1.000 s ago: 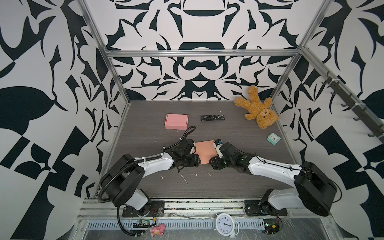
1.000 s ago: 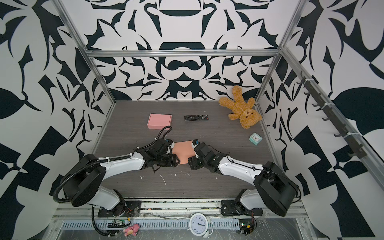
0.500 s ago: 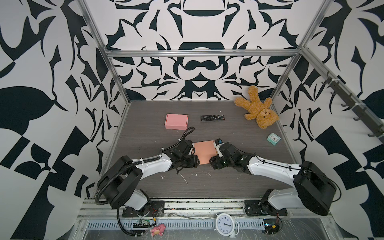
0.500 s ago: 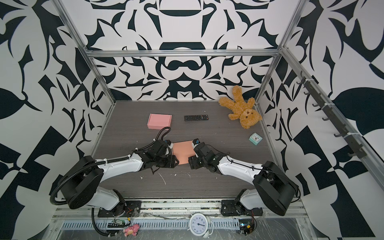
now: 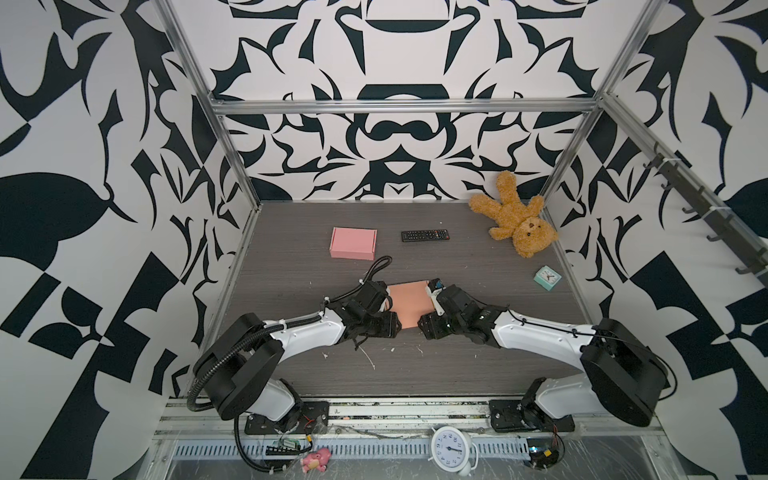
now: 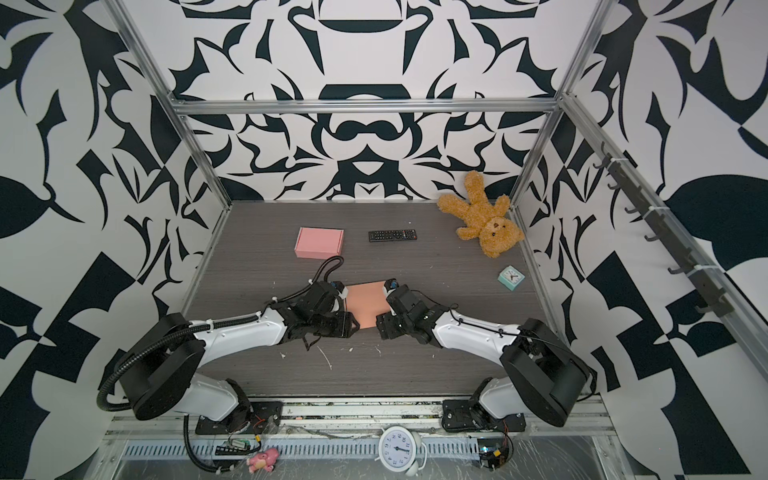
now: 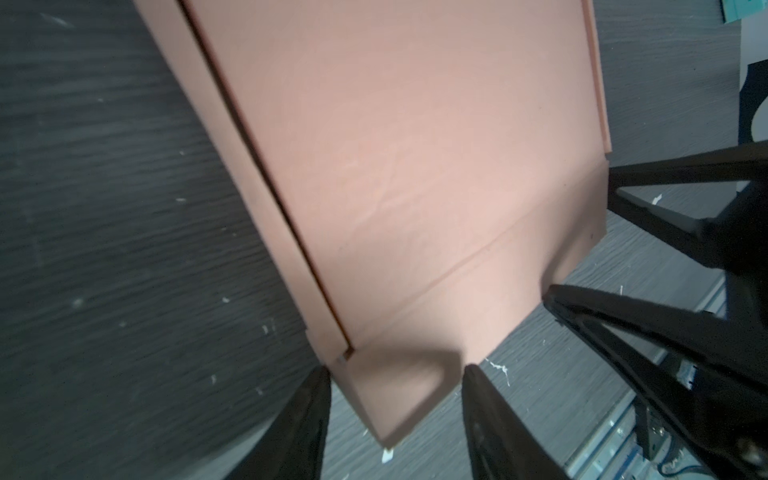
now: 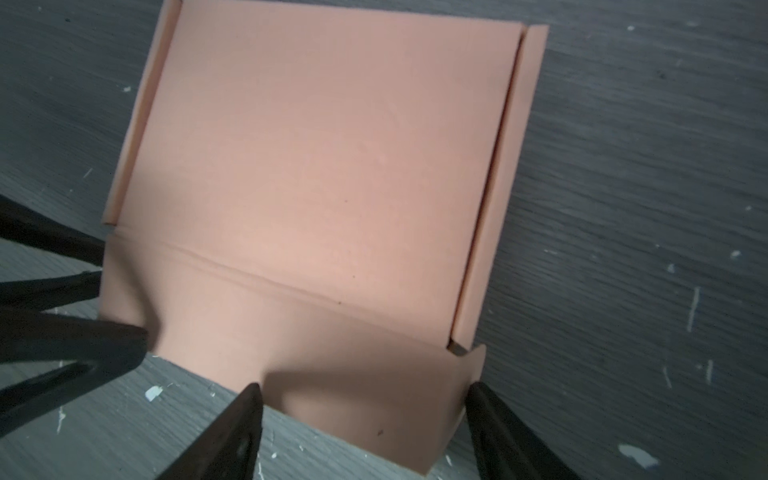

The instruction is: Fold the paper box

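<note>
Jaws parted, left end effector (image 7: pixel 395 369) and right end effector (image 8: pixel 365 385) straddle the paper box's (image 5: pixel 409 305) flap (image 8: pixel 291 320) at its corners, seemingly poised to fold it.

The only readable marks are on the white alarm clock (image 5: pixel 451 449) at the near edge, in front of the surface and seen in both top views. Black hour numbers ring its round dial, though they are small and only partly legible. The little teal clock (image 5: pixel 547 277) on the right of the surface also has a dial, but its figures are too small to read. The keys of the black remote control (image 5: pixel 425 235) at the far side carry markings too small to make out.
</note>
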